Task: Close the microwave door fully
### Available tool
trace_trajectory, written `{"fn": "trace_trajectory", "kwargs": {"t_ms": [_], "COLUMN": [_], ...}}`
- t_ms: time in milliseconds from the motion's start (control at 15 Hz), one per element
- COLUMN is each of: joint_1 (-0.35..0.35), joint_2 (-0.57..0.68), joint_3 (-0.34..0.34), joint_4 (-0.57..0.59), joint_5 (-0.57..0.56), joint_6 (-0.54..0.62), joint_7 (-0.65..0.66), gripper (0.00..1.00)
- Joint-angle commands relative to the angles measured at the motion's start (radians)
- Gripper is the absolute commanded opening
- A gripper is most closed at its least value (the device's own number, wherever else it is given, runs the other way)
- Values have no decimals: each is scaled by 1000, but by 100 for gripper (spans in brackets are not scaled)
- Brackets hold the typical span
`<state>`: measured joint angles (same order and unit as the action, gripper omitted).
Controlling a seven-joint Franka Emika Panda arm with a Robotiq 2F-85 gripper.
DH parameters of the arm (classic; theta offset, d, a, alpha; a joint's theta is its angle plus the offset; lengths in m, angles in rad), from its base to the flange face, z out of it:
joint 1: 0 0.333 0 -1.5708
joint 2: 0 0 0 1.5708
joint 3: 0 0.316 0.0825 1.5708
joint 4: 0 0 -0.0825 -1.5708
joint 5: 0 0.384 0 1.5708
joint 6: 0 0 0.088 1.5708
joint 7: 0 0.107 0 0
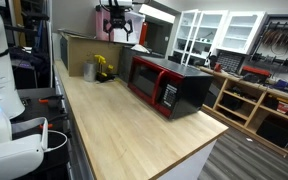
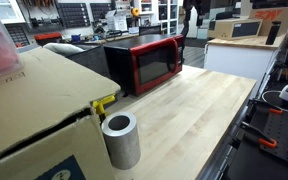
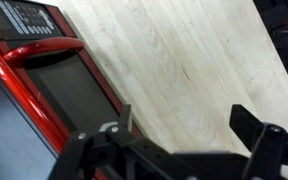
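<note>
The microwave (image 1: pixel 174 85) stands on the wooden countertop (image 1: pixel 124 130), with black top and sides and a red front; it also shows in an exterior view (image 2: pixel 144 60). The microwave door (image 3: pixel 69 85), red-framed with a dark window and a red handle bar, lies flush with the front in all views. The button panel (image 3: pixel 29 18) sits beside it. My gripper (image 3: pixel 184 125) is open and empty. It hovers above the bare wood just in front of the door, touching nothing. In an exterior view the gripper (image 1: pixel 119 22) hangs high over the counter.
A brown cardboard box (image 2: pixel 24 110) stands at one end of the counter, with a grey cylinder (image 2: pixel 121 140) and a yellow object (image 2: pixel 104 103) beside it. The counter edge (image 1: pixel 219 125) drops off past the microwave. Shelves and benches lie beyond.
</note>
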<state>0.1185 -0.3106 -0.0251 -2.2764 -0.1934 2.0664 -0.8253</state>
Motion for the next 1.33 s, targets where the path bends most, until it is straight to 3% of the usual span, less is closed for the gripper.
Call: {"fn": "trace_trajectory", "kwargs": {"t_ms": [0,667,1200,1267], "joint_1": [-21,-42,-78,-65], "joint_2": [11,-15,-42,-42], "joint_3": [15,33,73,65], "joint_4": [103,190,249,223], "joint_5": [56,101,138,119], "joint_6": [-120,-222,-448,-394], "joint_7": [148,610,997,917], "gripper": [100,100,100,100]}}
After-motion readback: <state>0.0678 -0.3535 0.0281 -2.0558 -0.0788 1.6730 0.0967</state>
